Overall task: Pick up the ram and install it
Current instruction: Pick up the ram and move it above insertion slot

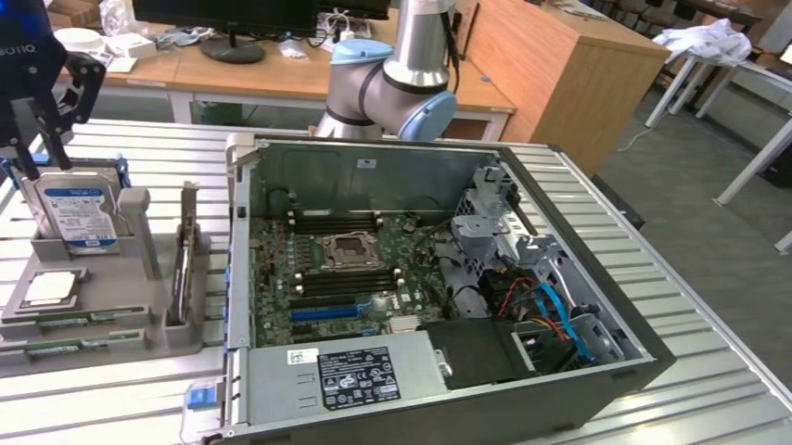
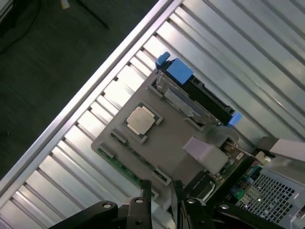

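Observation:
A grey holder (image 1: 124, 315) stands on the slatted table at the exterior view's left, beside the open computer case (image 1: 544, 371). An expansion card stands on edge between two grey posts of the holder. The rams, two thin green sticks (image 1: 56, 322), stand on edge in slots along the holder's front edge (image 2: 119, 163). My gripper (image 1: 37, 153) hangs over the holder's far end, just above the hard drive (image 1: 74, 215). Its black fingers (image 2: 145, 198) are open with nothing between them, and the gripper (image 2: 162, 200) touches nothing.
The holder also carries a silver processor chip (image 2: 140, 119) and the blue-railed hard drive (image 2: 198, 98). Inside the case, the motherboard (image 1: 340, 264) has long black slots on either side of its socket. The arm's base (image 1: 384, 88) stands behind the case. The table edge (image 2: 95, 90) runs close by the holder.

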Motion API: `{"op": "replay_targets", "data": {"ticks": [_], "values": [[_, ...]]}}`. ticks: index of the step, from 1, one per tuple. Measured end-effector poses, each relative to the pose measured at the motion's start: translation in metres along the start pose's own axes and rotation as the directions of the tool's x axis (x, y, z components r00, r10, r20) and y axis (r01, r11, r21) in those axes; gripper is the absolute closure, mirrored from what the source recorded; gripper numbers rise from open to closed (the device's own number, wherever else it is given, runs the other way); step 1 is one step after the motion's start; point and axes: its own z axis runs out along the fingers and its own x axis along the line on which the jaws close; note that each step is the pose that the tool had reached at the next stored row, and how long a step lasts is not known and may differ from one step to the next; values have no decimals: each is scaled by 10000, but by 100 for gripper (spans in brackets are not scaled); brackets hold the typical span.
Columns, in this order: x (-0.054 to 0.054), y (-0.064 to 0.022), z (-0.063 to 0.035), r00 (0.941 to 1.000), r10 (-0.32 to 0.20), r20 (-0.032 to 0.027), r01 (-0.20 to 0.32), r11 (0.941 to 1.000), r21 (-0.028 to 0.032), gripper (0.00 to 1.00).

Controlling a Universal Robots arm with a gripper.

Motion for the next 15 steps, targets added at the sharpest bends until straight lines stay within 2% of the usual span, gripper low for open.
{"op": "replay_targets", "data": {"ticks": [4, 7, 11, 15], "values": [[0, 0, 3, 9973, -728, -18, 728, 9973, -5, 69], [0, 0, 5, 9920, -1265, -31, 1265, 9920, -9, 69], [0, -1, 8, 9800, -1991, -48, 1991, 9800, -16, 69], [1, -3, 15, 9645, -2639, -64, 2639, 9646, -23, 69]]}}
